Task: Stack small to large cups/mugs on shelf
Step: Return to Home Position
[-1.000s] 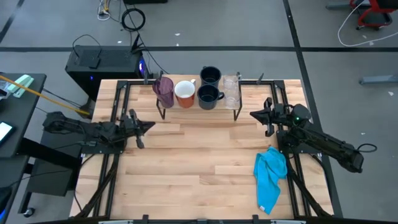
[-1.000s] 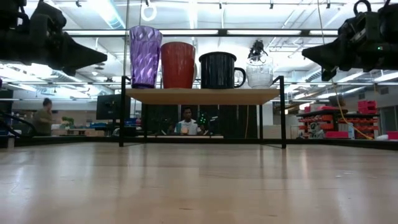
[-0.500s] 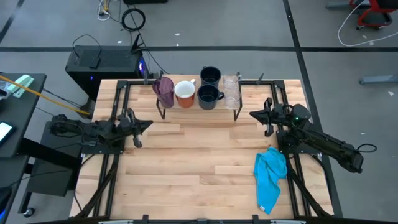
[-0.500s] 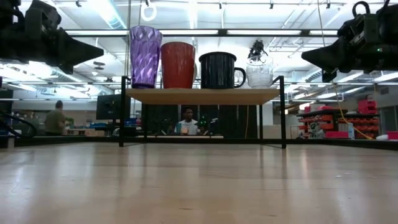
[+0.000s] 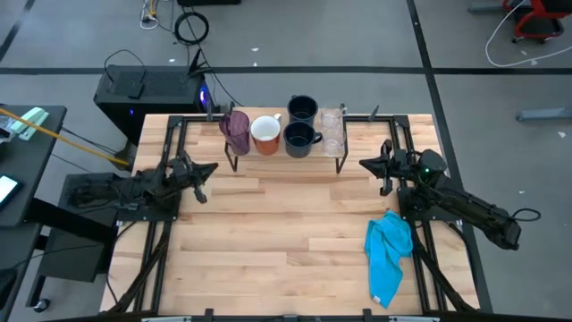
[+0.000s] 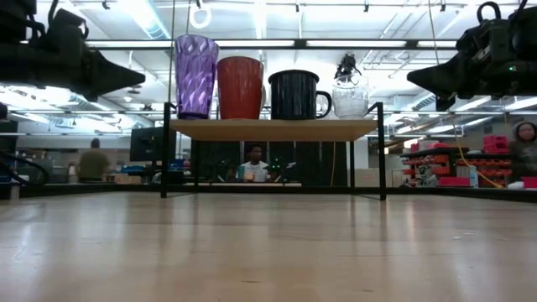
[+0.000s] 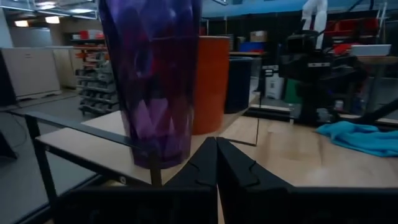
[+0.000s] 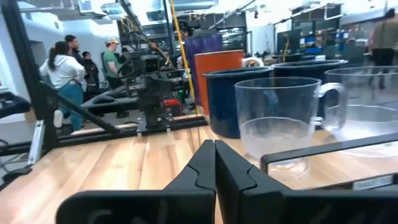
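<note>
A blue cloth (image 5: 389,250) lies near-right on the desk (image 5: 286,241). Farther back, the left gripper (image 5: 204,169) and right gripper (image 5: 366,165) hang empty at either side, jaws pressed together. On the far shelf (image 6: 273,129) stand the purple tumbler (image 6: 195,75), orange mug (image 6: 240,86), navy mugs (image 5: 299,137) and clear glasses (image 5: 332,131) (none left below), so stacking looks finished; only parking the arms remains.

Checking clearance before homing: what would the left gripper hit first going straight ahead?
Probably the purple tumbler on the shelf; the left gripper points toward it at cup height, though depth is unclear.
</note>
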Tool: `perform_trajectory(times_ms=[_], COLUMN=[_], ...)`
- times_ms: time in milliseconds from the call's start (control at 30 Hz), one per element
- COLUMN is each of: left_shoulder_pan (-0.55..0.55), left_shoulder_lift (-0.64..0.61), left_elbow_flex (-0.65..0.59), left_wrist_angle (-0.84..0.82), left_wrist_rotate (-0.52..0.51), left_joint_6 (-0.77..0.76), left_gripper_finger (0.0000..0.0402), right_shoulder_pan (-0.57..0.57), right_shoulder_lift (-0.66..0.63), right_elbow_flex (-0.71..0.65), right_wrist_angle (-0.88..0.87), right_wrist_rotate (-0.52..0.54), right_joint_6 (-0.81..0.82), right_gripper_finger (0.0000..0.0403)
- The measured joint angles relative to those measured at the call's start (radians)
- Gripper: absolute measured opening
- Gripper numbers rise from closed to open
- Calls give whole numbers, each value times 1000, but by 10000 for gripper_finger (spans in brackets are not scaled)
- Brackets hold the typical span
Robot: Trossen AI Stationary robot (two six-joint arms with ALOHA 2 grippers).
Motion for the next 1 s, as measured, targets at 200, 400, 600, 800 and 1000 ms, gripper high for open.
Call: perform_trajectory(times_ms=[200, 400, 600, 800, 1000], left_shoulder_pan=[122, 130, 116, 116, 116], left_shoulder_lift=[2, 2, 2, 2, 2], left_elbow_flex=[0, 0, 0, -1, -1], left_wrist_angle=[-16, -28, -33, -20, -17], left_wrist_rotate=[220, 318, 351, 348, 347], left_joint_6=[-63, -86, -77, -77, -83], left_gripper_finger=[4, 4, 13, 34, 38], right_shoulder_pan=[-10, 6, 26, 26, 26], right_shoulder_lift=[-5, -5, -5, -5, -5], right_elbow_flex=[0, 0, 0, 0, 0], right_wrist_angle=[-3, -69, -77, -77, -77], right_wrist_rotate=[-13, -11, -11, -11, -11], right_joint_6=[17, -17, 14, 72, 71], right_gripper_finger=[4, 2, 14, 19, 18])
